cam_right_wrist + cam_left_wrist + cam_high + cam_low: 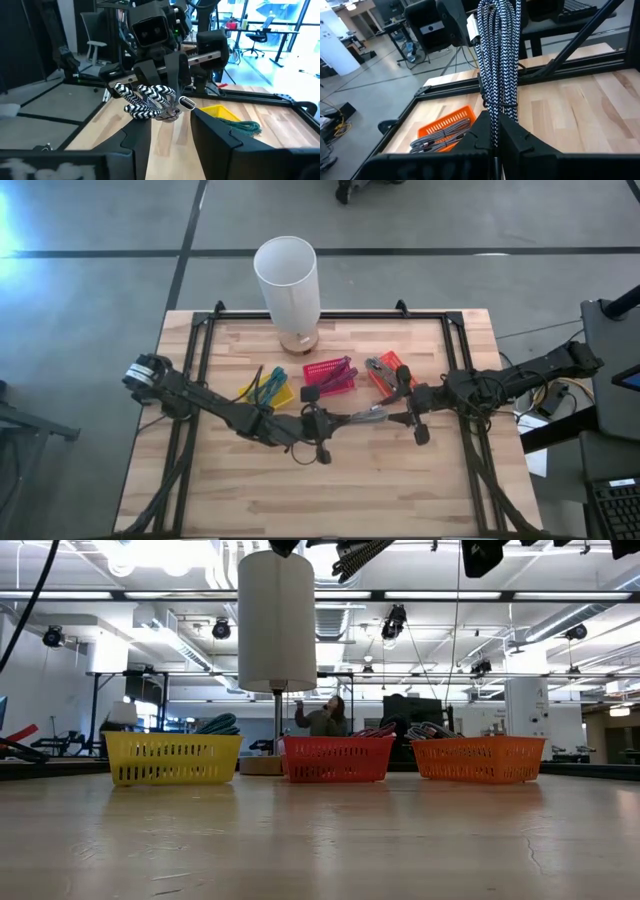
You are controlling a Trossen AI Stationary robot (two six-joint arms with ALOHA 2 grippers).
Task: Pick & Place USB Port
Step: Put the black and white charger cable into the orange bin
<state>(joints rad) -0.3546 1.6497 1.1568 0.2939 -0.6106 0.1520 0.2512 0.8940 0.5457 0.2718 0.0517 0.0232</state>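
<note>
Left hand (322, 423) sits clamped on our bundled braided USB cable (366, 416) at frame center above the desk (400, 480); right hand (412, 418), fingers apart, faces it. We judge a handover midway: next, right closes, left releases, toward the orange basket (388, 370).

The left end effector (496, 137) has its dark fingers (520, 140) closed around a black-and-white braided cable bundle (496, 60) that rises straight up from them. Below lies the wooden counter (580, 107), where an orange basket (447, 125) holds more braided cables (437, 137).
</note>
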